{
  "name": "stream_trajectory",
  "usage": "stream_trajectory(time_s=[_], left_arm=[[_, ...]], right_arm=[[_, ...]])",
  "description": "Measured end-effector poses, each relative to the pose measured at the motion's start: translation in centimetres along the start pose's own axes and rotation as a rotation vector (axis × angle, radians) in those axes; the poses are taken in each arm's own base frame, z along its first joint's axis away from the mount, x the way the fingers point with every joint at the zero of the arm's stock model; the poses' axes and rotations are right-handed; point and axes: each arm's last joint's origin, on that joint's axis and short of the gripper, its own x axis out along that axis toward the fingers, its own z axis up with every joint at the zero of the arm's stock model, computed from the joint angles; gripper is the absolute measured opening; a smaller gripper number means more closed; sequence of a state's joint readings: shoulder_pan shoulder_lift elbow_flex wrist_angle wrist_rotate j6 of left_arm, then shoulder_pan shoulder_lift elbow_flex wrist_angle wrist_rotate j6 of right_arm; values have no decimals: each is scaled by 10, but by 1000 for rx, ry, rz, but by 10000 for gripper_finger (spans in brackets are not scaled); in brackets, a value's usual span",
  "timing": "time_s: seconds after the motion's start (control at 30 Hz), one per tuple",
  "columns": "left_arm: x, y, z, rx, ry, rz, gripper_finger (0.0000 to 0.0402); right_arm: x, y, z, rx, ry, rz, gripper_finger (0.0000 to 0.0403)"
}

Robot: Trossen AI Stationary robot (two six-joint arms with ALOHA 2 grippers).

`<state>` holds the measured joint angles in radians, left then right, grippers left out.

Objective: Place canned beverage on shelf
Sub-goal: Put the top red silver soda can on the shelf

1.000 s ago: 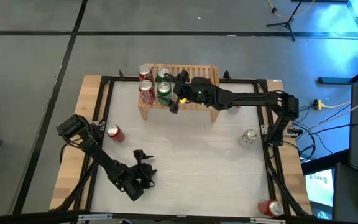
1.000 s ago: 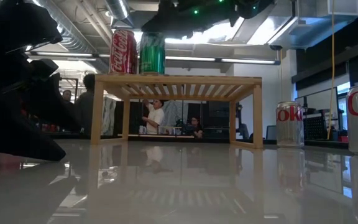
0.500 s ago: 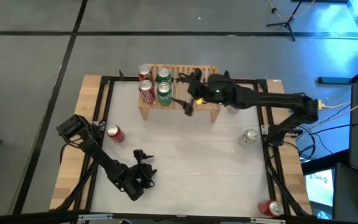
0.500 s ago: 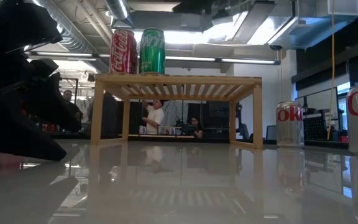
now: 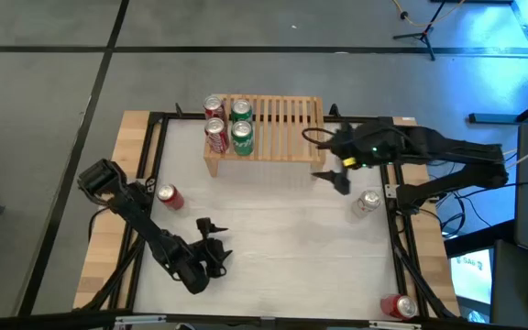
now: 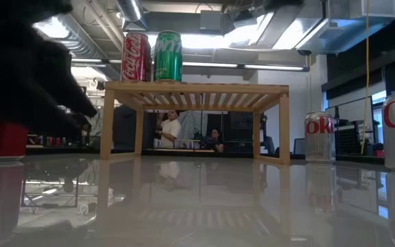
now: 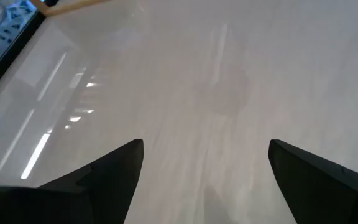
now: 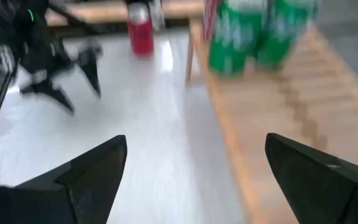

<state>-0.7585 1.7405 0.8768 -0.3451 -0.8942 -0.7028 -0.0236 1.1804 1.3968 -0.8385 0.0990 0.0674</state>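
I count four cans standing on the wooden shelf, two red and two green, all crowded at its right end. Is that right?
Almost. There are four cans, two red cans and two green cans, on the wooden shelf, but the high view shows them crowded at its left end; the rest of the slatted top is bare.

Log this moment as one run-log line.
shelf: four cans at one end | right gripper: open, empty, beside shelf | left gripper: open, idle near front

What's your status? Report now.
Right gripper open, empty, beside the light-wood slatted shelf. Left gripper open, idle. Four cans shelved; silver can on table.
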Motion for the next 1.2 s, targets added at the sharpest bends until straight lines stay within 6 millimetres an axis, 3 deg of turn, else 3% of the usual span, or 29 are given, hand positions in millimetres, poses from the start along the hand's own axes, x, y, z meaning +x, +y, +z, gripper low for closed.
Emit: stream_trajectory(time_s=[0.1,0.23,0.37,0.5,0.67,0.87,1.2], left_arm=[[-4,6,8,-35,-7,-24,337],[-1,10,15,-72,12,-51,337],[5,12,18,-107,23,-72,337],[7,10,18,-112,20,-110,337],[5,7,19,-103,1,-134,337],[5,7,19,-88,-5,-124,337],[5,7,19,-80,-11,-122,337]], right_arm=[[-12,-4,-15,102,118,-62,376],[-18,-11,-33,191,252,-274,376],[-14,-17,-51,242,329,-484,376],[-7,-29,-64,302,390,-585,376],[0,-59,-75,408,443,-685,376],[8,-100,-85,517,439,-665,376],[19,-131,-116,637,508,-632,376]])
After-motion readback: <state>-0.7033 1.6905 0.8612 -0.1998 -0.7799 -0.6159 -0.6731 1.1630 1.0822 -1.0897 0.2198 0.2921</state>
